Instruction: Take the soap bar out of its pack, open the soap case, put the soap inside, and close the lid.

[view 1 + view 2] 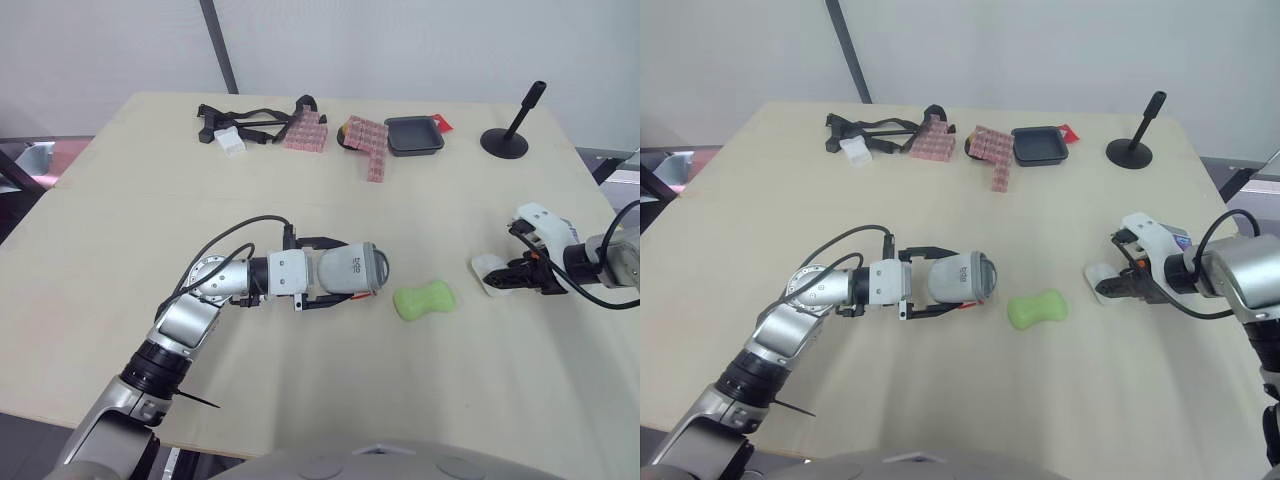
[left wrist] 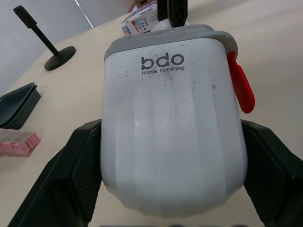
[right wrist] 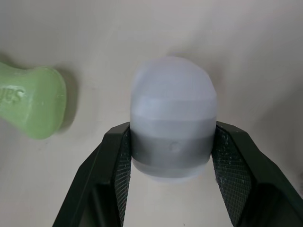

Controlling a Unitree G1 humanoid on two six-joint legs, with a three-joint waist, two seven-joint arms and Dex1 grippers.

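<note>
The left claw (image 1: 330, 271) is clamped on the white soap case (image 2: 171, 104), one finger on each side, with the case's grey rim and red latch (image 2: 241, 90) at the far end. The right claw (image 3: 173, 156) grips the case lid (image 3: 173, 99) by its grey band, low on the tabletop (image 1: 300, 190). The green soap bar (image 1: 423, 299) lies bare between the claws, touching neither.

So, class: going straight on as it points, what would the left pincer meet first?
Probably the green soap bar, lying just beyond the soap case that the left pincer holds; depth is unclear, so it might narrowly miss.
</note>
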